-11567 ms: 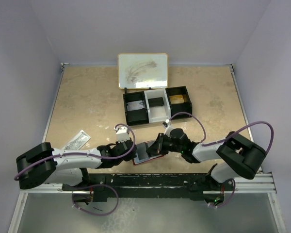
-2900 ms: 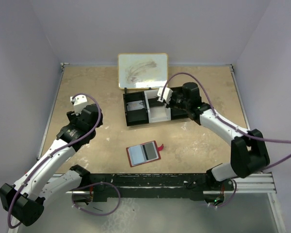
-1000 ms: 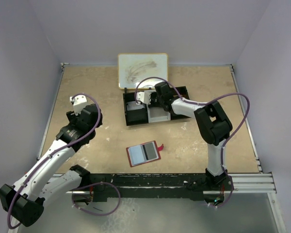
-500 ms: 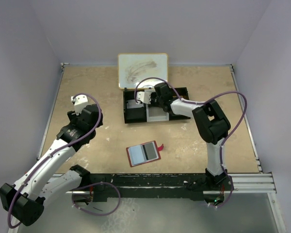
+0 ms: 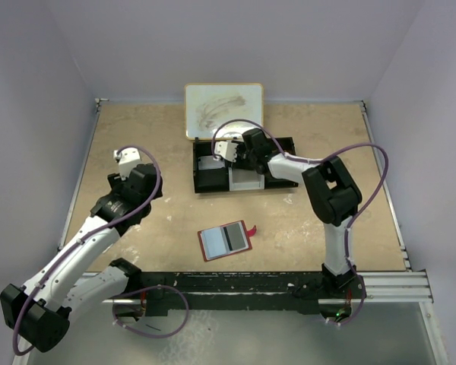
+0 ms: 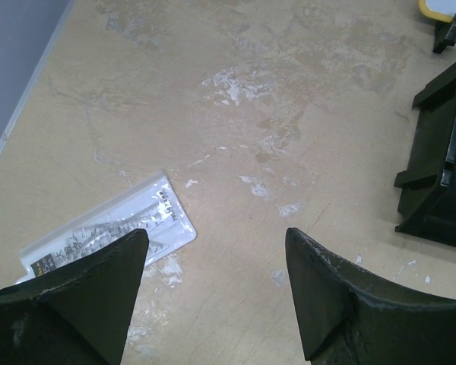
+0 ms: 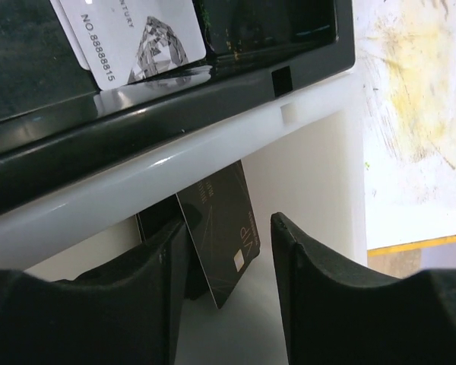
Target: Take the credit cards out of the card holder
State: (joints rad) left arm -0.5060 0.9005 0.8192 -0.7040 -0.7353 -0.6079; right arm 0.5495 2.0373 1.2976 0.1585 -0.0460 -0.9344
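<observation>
Dropping cards into the tray looks like the step in hand. Left gripper (image 6: 214, 237) is hovering at 9 o'clock, wide open and empty, with a clear printed sleeve (image 6: 110, 228) lying by its left finger. Card holder (image 5: 226, 240) is lying open flat at 6 o'clock, well apart from both grippers. It's showing a red cover, a pale grey-blue sleeve and a darker panel, with a red tab (image 5: 251, 226) sticking out. Can't tell if cards are inside. Right gripper (image 7: 228, 220) is hanging over the black tray (image 5: 213, 188) at 12 o'clock, jaws partly open, gripping nothing. Below it a black VIP card (image 7: 220, 236) is leaning in the white compartment. Next, probably: right arm lifting clear and heading for the holder, left pinning it.
</observation>
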